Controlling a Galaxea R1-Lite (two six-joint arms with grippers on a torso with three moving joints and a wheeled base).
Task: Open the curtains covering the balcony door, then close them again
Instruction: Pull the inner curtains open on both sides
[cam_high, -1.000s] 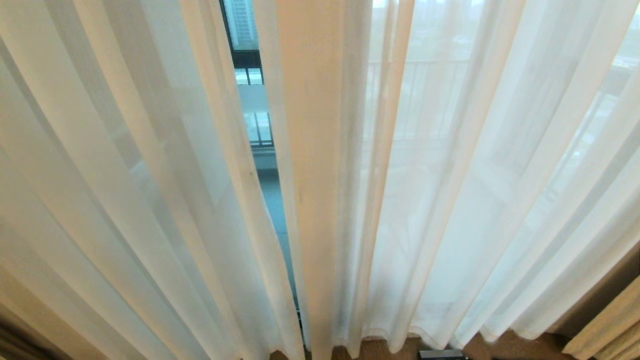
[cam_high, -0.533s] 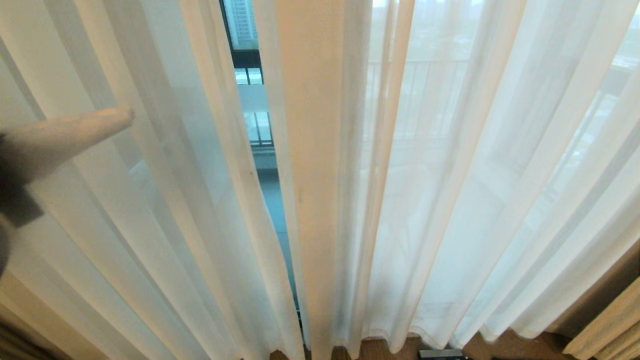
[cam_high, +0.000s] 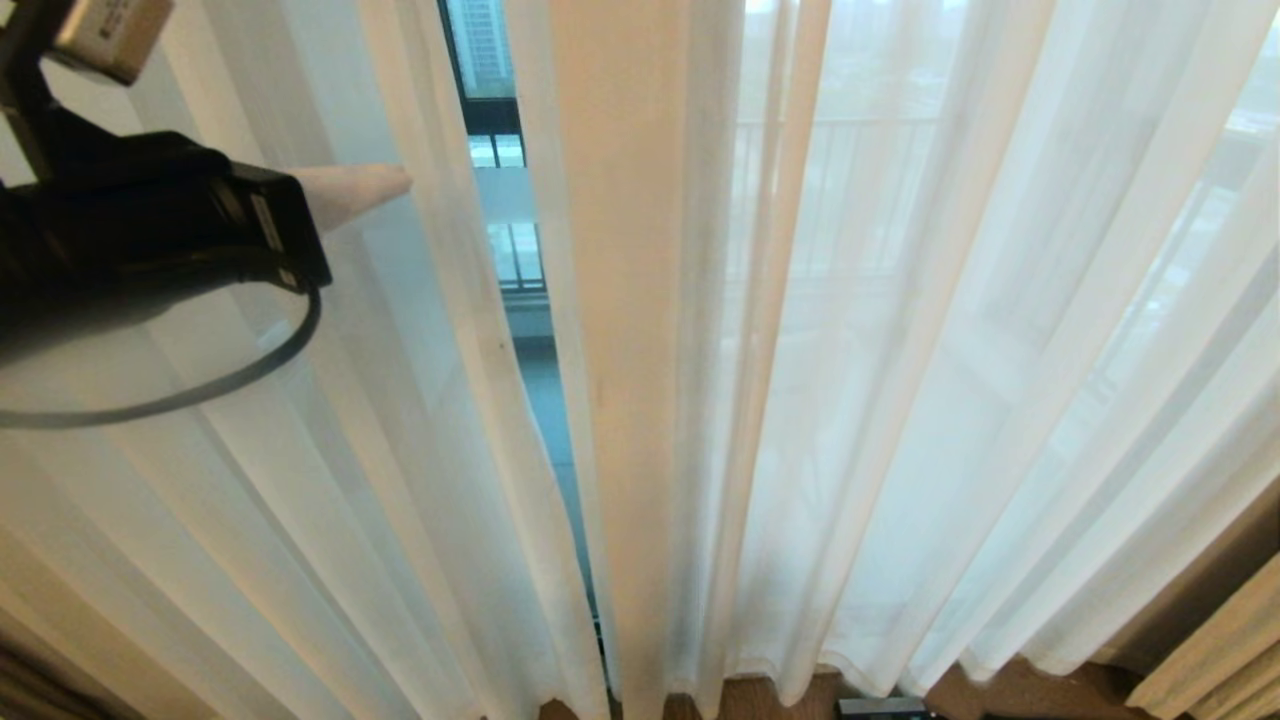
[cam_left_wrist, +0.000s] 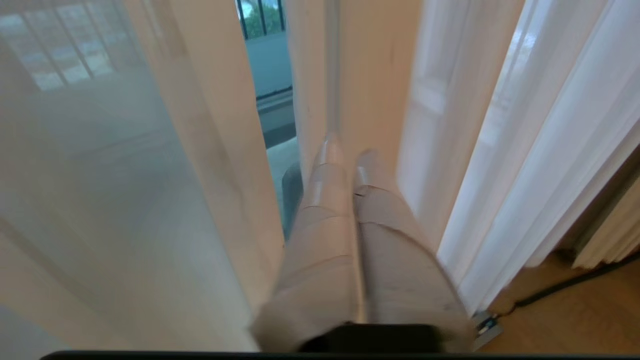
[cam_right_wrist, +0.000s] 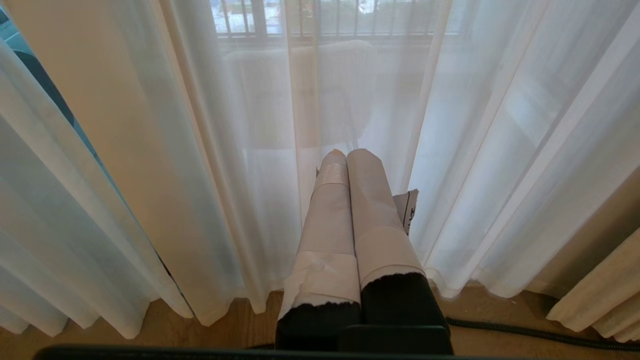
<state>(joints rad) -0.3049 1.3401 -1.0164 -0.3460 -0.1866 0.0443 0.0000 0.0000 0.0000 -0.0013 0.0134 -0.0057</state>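
The sheer white curtains (cam_high: 900, 350) hang to the floor in two panels, with a narrow gap (cam_high: 545, 400) between them. Through that gap I see glass and a dark frame piece of the balcony door (cam_high: 492, 118). My left gripper (cam_high: 395, 183) is raised at the upper left, its taped tip in front of the inner fold of the left panel (cam_high: 300, 450). In the left wrist view the left gripper (cam_left_wrist: 347, 150) points at the gap, its fingers parted by a thin slit with nothing between them. My right gripper (cam_right_wrist: 345, 152) stays low before the right panel, shut and empty.
A thick cream drape (cam_high: 1220, 650) hangs at the far right. Wooden floor (cam_right_wrist: 500, 345) runs under the hems, with a black cable (cam_right_wrist: 525, 332) lying on it. A small flat device (cam_high: 880, 708) sits on the floor below the right panel.
The left arm has come up into the head view from the left and swung toward the gap. Its tip is still moving, in front of the left panel's inner fold. The curtains hang as before.
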